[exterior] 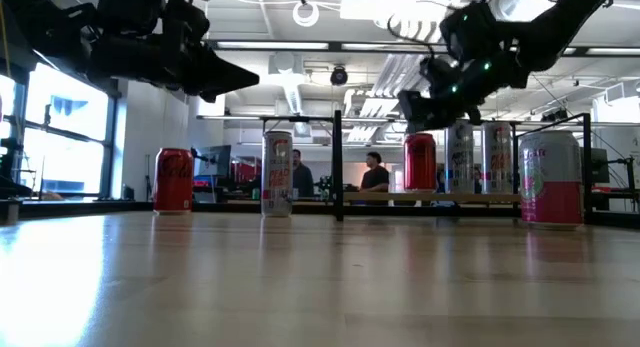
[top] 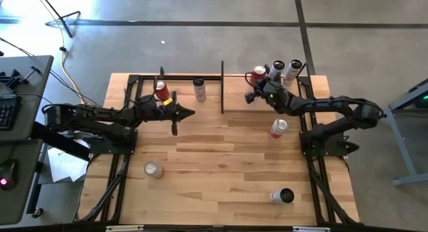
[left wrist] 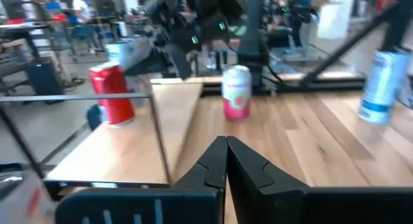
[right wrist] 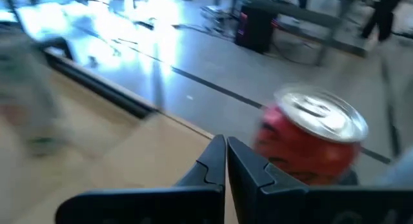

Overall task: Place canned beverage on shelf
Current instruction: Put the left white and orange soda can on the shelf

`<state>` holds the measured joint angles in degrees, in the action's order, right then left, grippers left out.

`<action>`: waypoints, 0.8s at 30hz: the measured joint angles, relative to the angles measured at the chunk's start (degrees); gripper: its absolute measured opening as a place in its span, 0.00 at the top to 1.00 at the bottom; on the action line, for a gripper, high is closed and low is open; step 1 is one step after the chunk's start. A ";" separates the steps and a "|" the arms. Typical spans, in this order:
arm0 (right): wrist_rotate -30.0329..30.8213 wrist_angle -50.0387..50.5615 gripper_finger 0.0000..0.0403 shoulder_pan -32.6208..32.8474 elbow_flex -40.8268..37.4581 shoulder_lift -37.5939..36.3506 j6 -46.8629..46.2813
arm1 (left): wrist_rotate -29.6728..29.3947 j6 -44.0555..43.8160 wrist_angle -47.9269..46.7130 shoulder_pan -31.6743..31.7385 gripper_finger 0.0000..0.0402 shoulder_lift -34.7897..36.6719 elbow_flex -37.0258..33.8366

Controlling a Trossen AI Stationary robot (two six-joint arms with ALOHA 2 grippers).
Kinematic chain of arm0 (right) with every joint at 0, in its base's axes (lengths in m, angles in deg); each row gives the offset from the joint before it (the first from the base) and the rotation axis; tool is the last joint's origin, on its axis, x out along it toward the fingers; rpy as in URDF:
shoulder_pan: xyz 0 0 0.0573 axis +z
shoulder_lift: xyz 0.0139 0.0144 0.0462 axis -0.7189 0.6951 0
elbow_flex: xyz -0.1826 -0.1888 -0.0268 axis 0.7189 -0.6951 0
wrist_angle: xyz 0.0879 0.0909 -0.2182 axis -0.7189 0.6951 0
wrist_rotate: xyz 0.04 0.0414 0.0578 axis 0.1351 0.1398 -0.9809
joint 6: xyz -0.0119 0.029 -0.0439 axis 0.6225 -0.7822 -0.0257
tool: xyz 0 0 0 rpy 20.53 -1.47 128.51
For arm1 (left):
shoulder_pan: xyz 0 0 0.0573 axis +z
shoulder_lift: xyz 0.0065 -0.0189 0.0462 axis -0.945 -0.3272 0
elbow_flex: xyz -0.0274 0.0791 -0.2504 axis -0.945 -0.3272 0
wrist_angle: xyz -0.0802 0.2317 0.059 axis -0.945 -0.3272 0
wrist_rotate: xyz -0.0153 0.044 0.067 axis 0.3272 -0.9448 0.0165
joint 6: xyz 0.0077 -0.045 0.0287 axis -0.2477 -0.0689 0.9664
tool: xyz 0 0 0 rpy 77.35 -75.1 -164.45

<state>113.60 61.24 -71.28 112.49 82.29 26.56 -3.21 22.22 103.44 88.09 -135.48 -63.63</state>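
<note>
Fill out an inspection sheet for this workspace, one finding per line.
Surface: light-wood tabletop, bare in the middle.
Job's things: low light-wood shelf with thin black upright plate at the far edge; red can and two black-topped white cans at its right end. Off the shelf: red cola can, slim white can, pink-and-white can, silver-topped can, white can standing upright.
Clutter: nothing seen.
Grippers: left gripper shut, empty, above the table; right gripper shut, empty, by the shelf's red can.
Cables: yellow cable on the floor.
Surroundings: people beyond the table.
</note>
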 joint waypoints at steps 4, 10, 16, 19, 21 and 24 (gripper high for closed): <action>-0.01 1.20 1.00 7.90 0.01 -3.69 0.04 | -0.21 2.44 -1.83 -3.89 1.00 0.75 0.00; 3.67 1.37 1.00 20.51 0.02 -4.46 0.64 | -5.34 3.65 -9.44 -12.54 1.00 5.00 0.20; 7.14 -0.37 1.00 27.67 0.02 -4.46 0.95 | -7.41 0.07 -32.68 -20.64 1.00 11.08 8.04; 7.24 -1.34 1.00 29.37 0.02 -4.46 1.66 | -6.85 -5.14 -47.48 -23.81 1.00 11.50 15.47; 7.31 -1.56 1.00 29.90 0.02 -4.46 2.42 | -9.82 -9.56 -58.28 -26.16 1.00 11.28 21.12; 7.29 -1.47 1.00 30.02 0.02 -4.46 2.54 | -15.55 -17.30 -73.30 -30.44 0.97 9.24 29.19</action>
<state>120.89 59.78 -41.25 112.51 77.84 29.10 -18.76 4.92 30.14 57.66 -126.24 -34.44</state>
